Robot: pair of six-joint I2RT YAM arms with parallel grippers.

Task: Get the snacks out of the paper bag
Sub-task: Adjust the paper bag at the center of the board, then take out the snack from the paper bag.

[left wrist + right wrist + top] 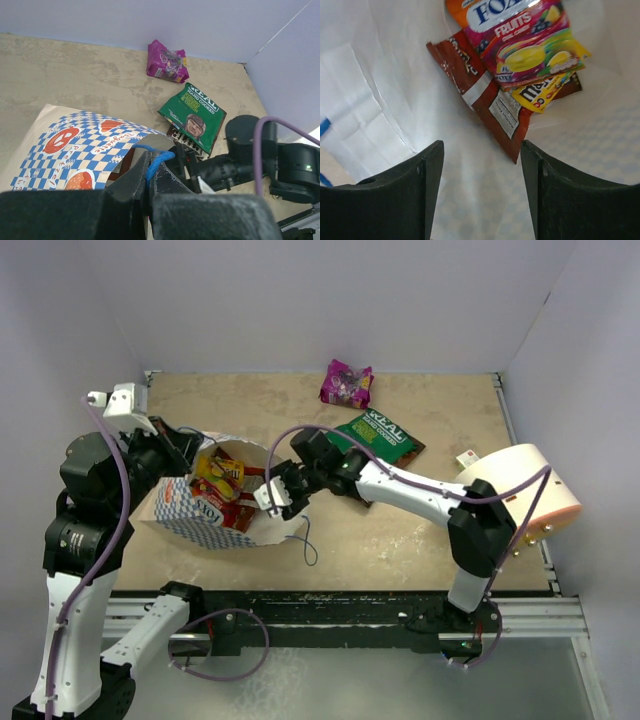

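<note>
While left claw (150,174) pinches blue handle (160,157), right claw (480,150) gapes inside paper bag (75,145); snacks (520,55) overlap, partly hidden.

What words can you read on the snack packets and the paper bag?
"Baguette": blue-checkered paper bag.
"REAL": flat green packet lying outside it.
"FOX" and "FRUITS": shiny pink-and-orange packet inside.
"m&m": yellow packet, partly hidden.
Magenta packet: print too blurred to read.

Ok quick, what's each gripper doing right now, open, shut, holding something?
Left gripper: shut on the thin blue string handle of the cream-white checkered paper bag.
Right gripper: open, empty, aimed into the bag.
</note>
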